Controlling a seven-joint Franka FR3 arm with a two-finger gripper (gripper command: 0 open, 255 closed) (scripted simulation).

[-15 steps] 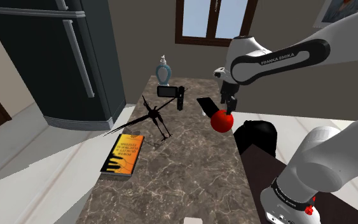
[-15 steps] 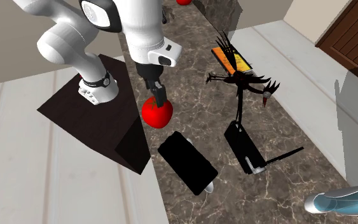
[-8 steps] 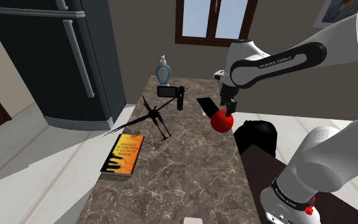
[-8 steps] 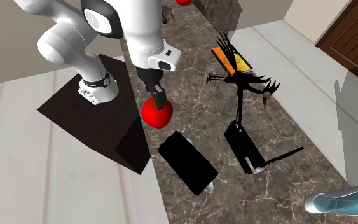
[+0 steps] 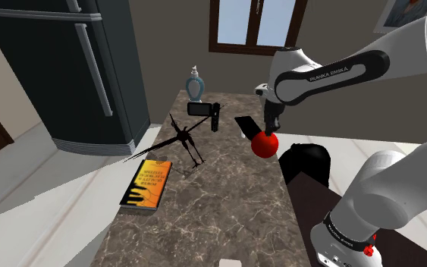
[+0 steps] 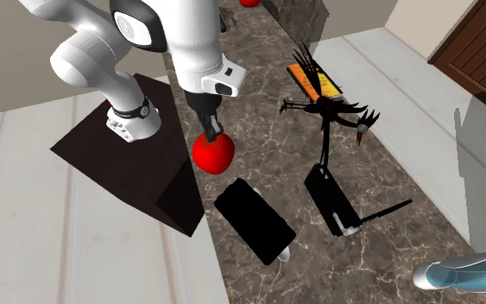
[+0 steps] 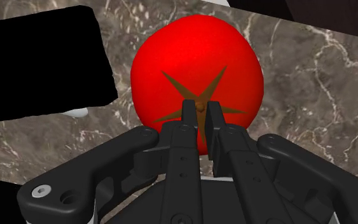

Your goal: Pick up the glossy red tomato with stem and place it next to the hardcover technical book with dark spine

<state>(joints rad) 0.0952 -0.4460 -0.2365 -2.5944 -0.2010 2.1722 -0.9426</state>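
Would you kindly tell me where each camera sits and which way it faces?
Shoulder view: beside and behind the stand, looking along the marble table toward the window; arm at its right.
Second exterior view: above the table's far end, looking back at stand and arm.
Wrist view: on the hand, looking down the gripper onto the tomato.
All share the tomato.

- White arm: smooth rounded links, dark joint rings, "FRANKA EMIKA" lettered on one link.
- All-black end effector: two slim fingers, screw heads across its body.
- Dark base collar carrying a small red mark.
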